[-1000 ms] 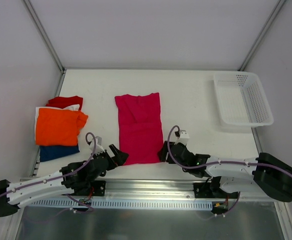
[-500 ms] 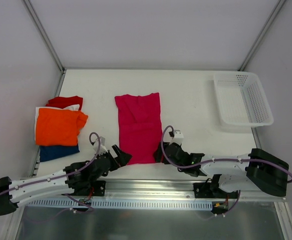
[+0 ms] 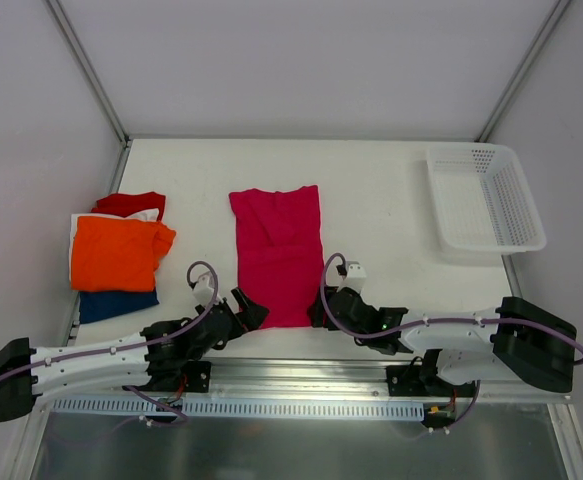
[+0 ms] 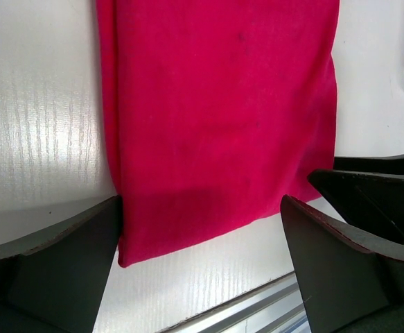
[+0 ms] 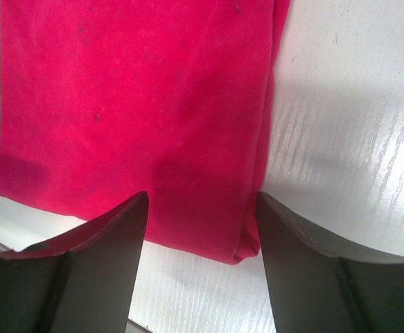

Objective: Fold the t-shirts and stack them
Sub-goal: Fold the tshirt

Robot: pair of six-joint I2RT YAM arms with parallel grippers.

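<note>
The magenta-pink t-shirt (image 3: 278,252) lies flat on the white table as a long folded strip, its near hem toward the arms. My left gripper (image 3: 250,313) is open at the hem's near left corner (image 4: 129,253). My right gripper (image 3: 318,309) is open at the hem's near right corner (image 5: 247,246), its fingers (image 5: 104,270) on either side of that corner. A stack of folded t-shirts sits at the left: orange (image 3: 118,252) on top, white edge, red (image 3: 131,203) behind, dark blue (image 3: 117,304) at the front.
A white perforated basket (image 3: 484,197) stands at the back right. The table's near metal edge (image 4: 257,305) runs just below the hem. Grey walls enclose the table on three sides.
Both grippers have moved inward to the shirt's near hem corners, the left one further right and forward. The shirt has not moved.
</note>
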